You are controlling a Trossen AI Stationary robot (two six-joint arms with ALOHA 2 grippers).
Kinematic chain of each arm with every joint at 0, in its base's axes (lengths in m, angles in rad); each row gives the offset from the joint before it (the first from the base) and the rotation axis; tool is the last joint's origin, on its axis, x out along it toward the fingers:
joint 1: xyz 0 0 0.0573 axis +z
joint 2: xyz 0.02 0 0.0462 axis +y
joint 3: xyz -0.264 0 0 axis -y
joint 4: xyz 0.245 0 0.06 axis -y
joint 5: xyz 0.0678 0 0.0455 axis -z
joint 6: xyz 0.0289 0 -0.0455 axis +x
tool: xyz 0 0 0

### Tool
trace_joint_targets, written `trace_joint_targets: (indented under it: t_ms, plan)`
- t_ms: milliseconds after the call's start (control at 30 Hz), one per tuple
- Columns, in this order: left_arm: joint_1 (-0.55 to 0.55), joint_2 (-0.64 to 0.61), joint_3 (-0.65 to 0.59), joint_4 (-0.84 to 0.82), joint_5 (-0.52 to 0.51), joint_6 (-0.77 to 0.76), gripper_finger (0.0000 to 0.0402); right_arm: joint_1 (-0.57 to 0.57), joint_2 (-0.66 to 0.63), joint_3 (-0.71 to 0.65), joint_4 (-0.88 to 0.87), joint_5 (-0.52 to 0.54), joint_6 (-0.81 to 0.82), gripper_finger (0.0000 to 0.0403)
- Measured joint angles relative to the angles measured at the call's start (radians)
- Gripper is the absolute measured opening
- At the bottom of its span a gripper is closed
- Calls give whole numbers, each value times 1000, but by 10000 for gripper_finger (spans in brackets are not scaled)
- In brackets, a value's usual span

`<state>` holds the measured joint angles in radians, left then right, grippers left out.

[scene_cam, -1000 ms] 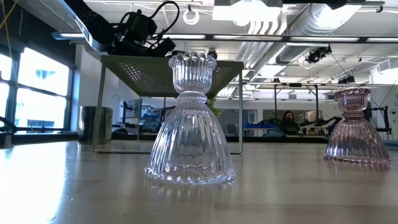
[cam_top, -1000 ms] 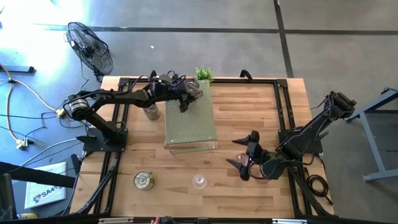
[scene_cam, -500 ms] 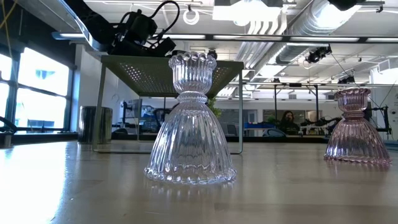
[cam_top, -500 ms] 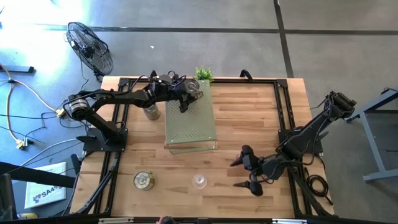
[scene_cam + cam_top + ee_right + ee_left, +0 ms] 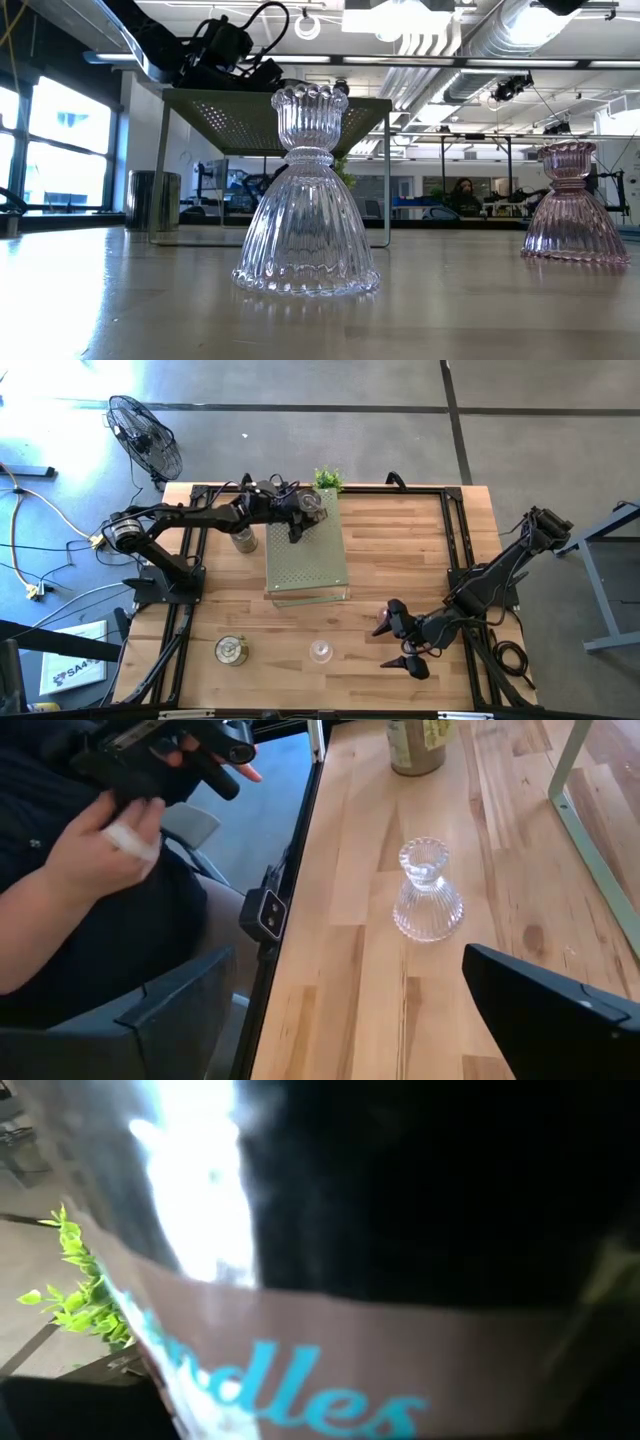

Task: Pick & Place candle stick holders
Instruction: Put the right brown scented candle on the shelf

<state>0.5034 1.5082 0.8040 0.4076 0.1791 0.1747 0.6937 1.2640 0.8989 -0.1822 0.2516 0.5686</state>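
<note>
My left gripper (image 5: 300, 510) reaches over the far edge of the pale green board (image 5: 306, 555) and is shut on a silver metal candle stick holder (image 5: 313, 503) with a paper label (image 5: 300, 1390). My right gripper (image 5: 398, 638) is open, high over the table's near right. A pink glass holder (image 5: 381, 624) stands on its base beside the far finger; I cannot tell whether they touch. A clear glass holder (image 5: 320, 651) stands on its base near the front edge. It also shows in the right wrist view (image 5: 428, 892). My left gripper comes at the metal holder level from the table's left. The holder fills the left wrist view, so the fingers and the place of contact are hidden. Its labelled side wall (image 5: 330, 1380) faces the camera. The holder is over the board's far edge.
A second metal holder (image 5: 243, 540) stands left of the board and a brass one (image 5: 231, 650) at the near left. A small green plant (image 5: 327, 479) is behind the board. A person's hand (image 5: 100, 840) holds a black device beyond the table's near edge.
My right gripper has moved toward the table's near edge and turned, its fingers still wide apart. The pink holder has stayed where it was, now beside the far finger.
</note>
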Motion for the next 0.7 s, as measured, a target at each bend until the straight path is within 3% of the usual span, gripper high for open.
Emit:
trace_joint_targets:
  t_ms: [100,300,400,700]
  plan:
    - [0,0,0,-5,24,2,361,0,0,0,0,0,0,379]
    - [1,-3,2,29,261,56,375,0,0,0,0,0,0,379]
    - [17,-3,2,33,287,10,395,0,0,0,0,0,0,379]
    - [25,-3,2,65,344,-32,399,0,0,0,0,0,0,378]
